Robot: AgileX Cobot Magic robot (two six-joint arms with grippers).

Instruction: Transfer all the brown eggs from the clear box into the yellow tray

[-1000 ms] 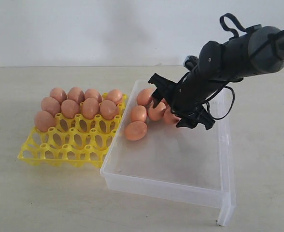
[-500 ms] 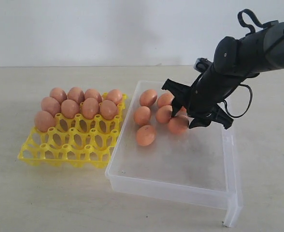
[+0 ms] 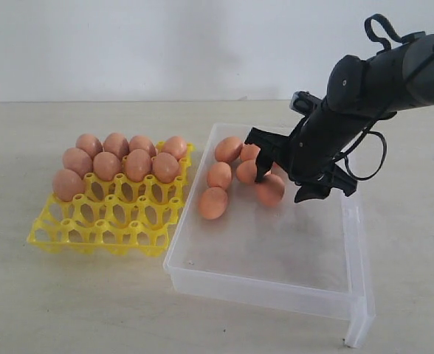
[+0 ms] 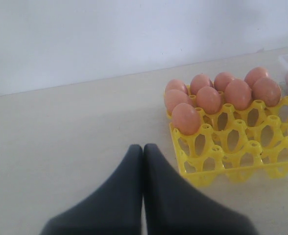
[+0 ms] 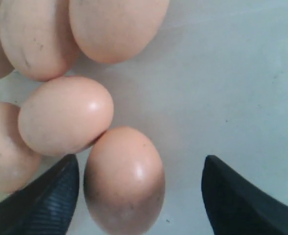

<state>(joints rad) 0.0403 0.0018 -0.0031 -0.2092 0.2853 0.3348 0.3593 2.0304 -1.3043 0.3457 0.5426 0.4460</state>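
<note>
Right gripper spread wide, brown egg between

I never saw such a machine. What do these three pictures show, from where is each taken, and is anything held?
This is a robot with two arms, each ending in a claw. One picture is from a camera standing apart; two are from cameras on the wrists. On the table stand a yellow tray with brown eggs and a clear box with more. The right claw is open in the box, one egg between its fingers, not gripped. The left claw is shut and empty.
</note>
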